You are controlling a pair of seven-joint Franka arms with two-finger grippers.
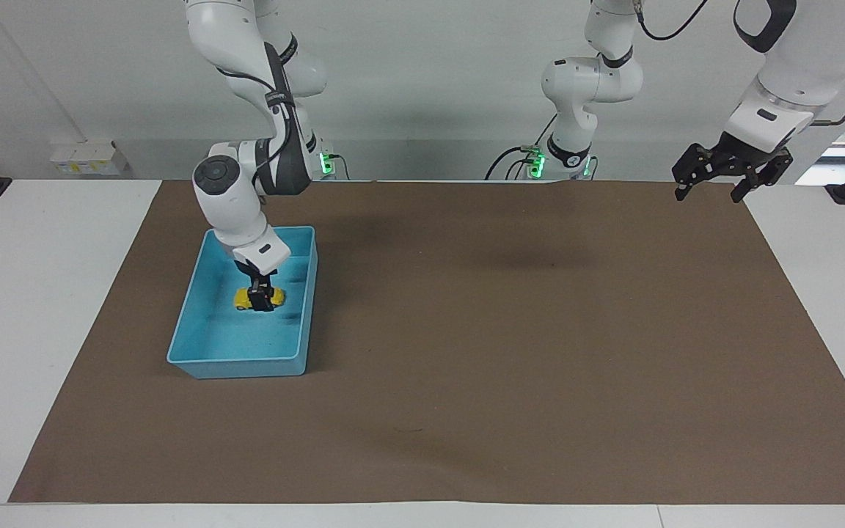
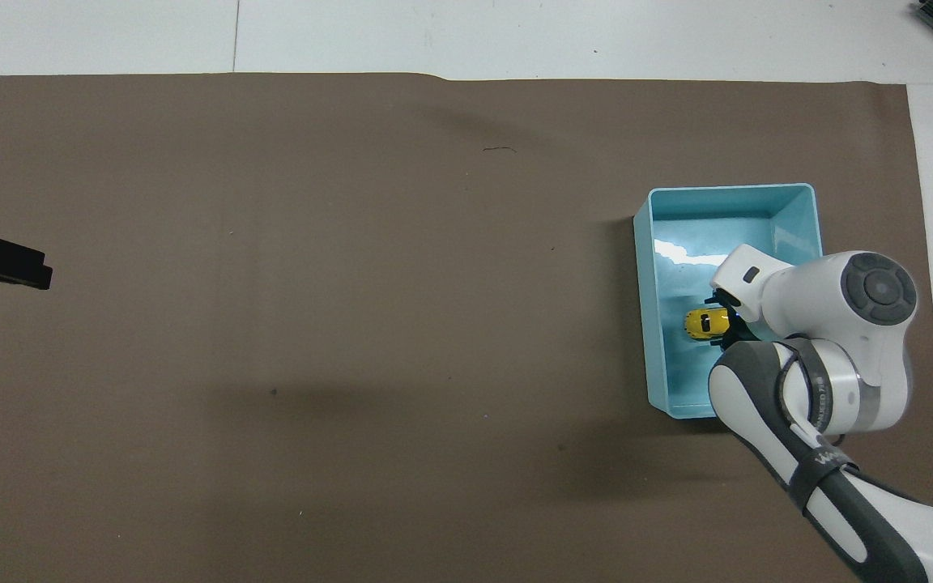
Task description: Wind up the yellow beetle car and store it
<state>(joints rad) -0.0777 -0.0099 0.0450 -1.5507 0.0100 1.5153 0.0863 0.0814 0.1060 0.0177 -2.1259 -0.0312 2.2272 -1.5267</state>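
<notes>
Now the right gripper [image 1: 262, 296] fingers have let go of the yellow beetle car [image 1: 258, 299] inside the blue bin [image 1: 235, 361].

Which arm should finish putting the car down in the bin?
Right. Its hand is down inside the blue bin, open at the yellow car on the floor; it has already let go. The left hand waits in the air at the left arm's end of the table.

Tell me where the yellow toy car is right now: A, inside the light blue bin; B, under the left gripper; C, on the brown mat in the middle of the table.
A: the yellow toy car sits inside the light blue bin, with the right gripper down at it.
</notes>
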